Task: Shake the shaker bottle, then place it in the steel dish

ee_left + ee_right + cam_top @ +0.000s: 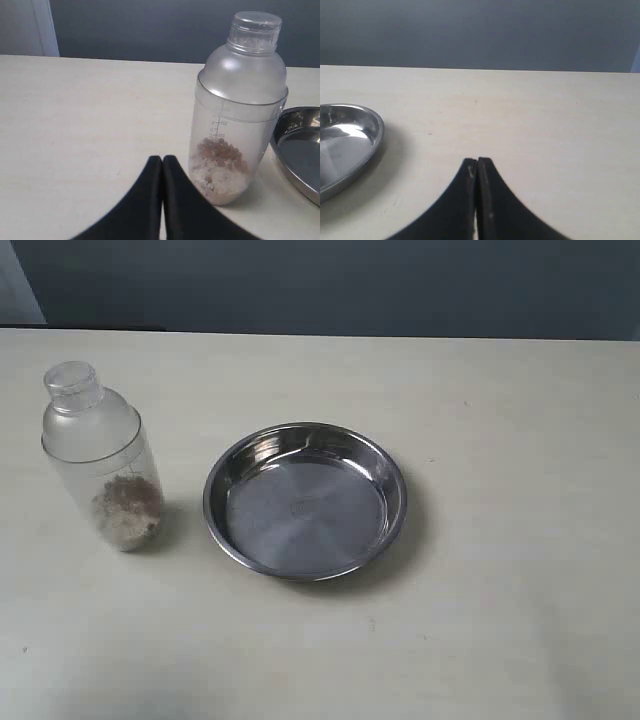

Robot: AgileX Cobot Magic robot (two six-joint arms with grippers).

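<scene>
The shaker bottle (100, 465) stands upright on the table at the left, clear, with brown and white grains at its bottom. The left wrist view shows the same shaker bottle (240, 105) close up. The steel dish (305, 500) lies empty just right of it; its rim shows in both wrist views as the steel dish (300, 150) and the steel dish (345, 145). My left gripper (162, 159) is shut on nothing, a little short of the bottle. My right gripper (477, 161) is shut on nothing, beside the dish. Neither gripper appears in the exterior view.
The cream table (500, 620) stretches around both things, with its far edge (400, 336) against a dark wall. A pale panel (42, 27) stands at the back left corner.
</scene>
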